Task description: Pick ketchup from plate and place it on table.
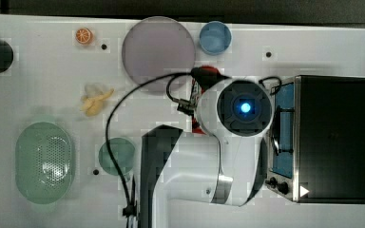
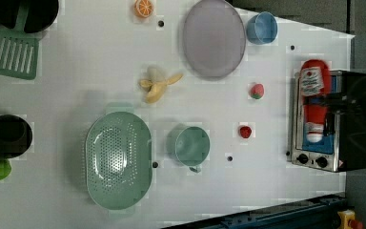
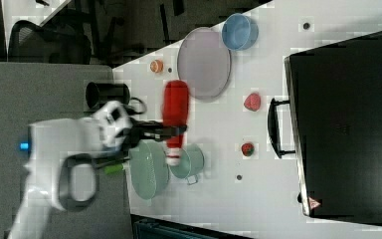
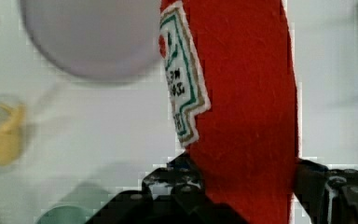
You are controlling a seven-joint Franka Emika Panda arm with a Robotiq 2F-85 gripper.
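Wrist view: end effector (image 4: 247,186) partway open, fingers seemingly clamped on the ketchup (image 4: 242,93).

Ketchup (image 4: 247,107): red, white label w/ green-tan border. Plate (image 2: 213,38), upper mid of left view: greyish-lilac. Table (image 2: 76,86): white, dark dots. Bowl (image 2: 262,27), upper right: blue. Colander (image 2: 118,160), lower left: pale green, perforated.

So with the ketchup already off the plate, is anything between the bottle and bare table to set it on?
Nothing visible blocks it. The gripper holds the ketchup raised above the table. The plate is empty. Bare white surface lies beside the plate, with two strawberries and a banana to steer around.
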